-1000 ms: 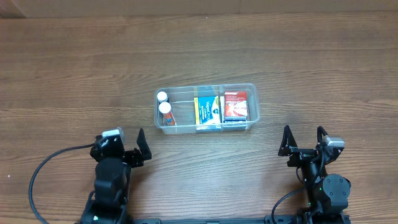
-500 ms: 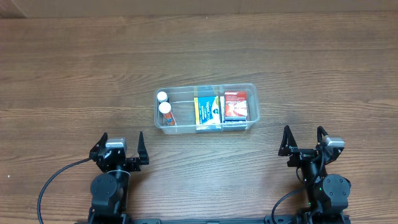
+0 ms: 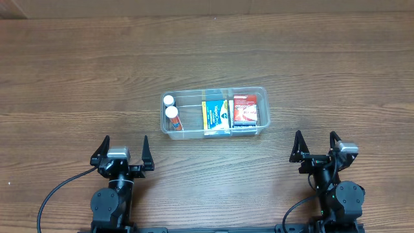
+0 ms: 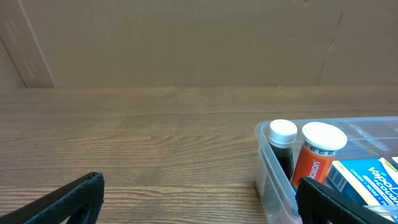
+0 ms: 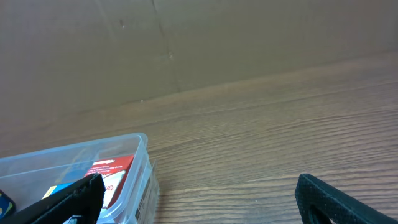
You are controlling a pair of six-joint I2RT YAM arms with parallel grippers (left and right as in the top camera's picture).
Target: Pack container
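The clear plastic container (image 3: 262, 110) stands mid-table. It holds two white-capped tubes (image 3: 171, 112), a blue and yellow box (image 3: 217, 115) and a red box (image 3: 245, 110). My left gripper (image 3: 123, 147) is open and empty near the front edge, in front of and left of the container. My right gripper (image 3: 316, 145) is open and empty in front of and right of it. The left wrist view shows the container's left end (image 4: 267, 168) with the orange tube (image 4: 314, 158) behind the right fingertip. The right wrist view shows its right end (image 5: 144, 165) and the red box (image 5: 112, 174).
The wooden table (image 3: 77, 77) runs around the container on all sides. A brown cardboard wall (image 4: 186, 43) stands behind the table's far edge. Black cables (image 3: 52, 194) trail by the left arm's base.
My left gripper has turned in place and squared up, its fingers now pointing straight toward the far edge. The right arm and the container have not moved.
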